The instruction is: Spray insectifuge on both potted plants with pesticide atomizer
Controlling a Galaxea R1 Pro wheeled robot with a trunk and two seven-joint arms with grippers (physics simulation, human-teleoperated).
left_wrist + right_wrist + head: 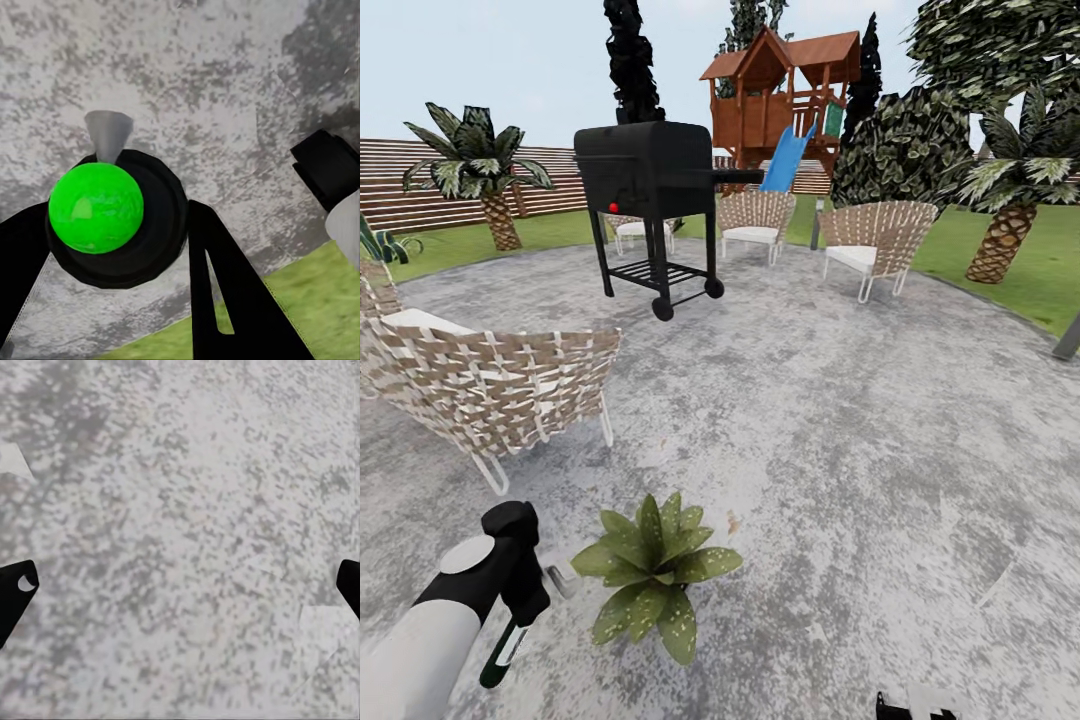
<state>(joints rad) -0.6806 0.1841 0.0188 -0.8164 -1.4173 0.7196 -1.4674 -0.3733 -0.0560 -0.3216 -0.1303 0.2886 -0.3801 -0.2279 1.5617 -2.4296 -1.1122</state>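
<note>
Potted plant (655,572): low rosette of pointed green leaves, pale speckles, upright on round grey stone patio (840,420), pot hidden under foliage.

Pesticide atomizer (510,640): slim dark bottle, tilted, just beside potted plant, clamped between left gripper (120,292) fingers (225,285); left wrist view shows round dark body with bright green top (96,208) and grey nozzle (107,135) over patio.

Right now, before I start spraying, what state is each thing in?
Left end effector: shut on the pesticide atomizer.
Right end effector: open, holding nothing.
Potted plant: upright on the stone patio, apart from the atomizer.
Grill: lid closed, standing.
Wicker chairs: upright, unoccupied.
</note>
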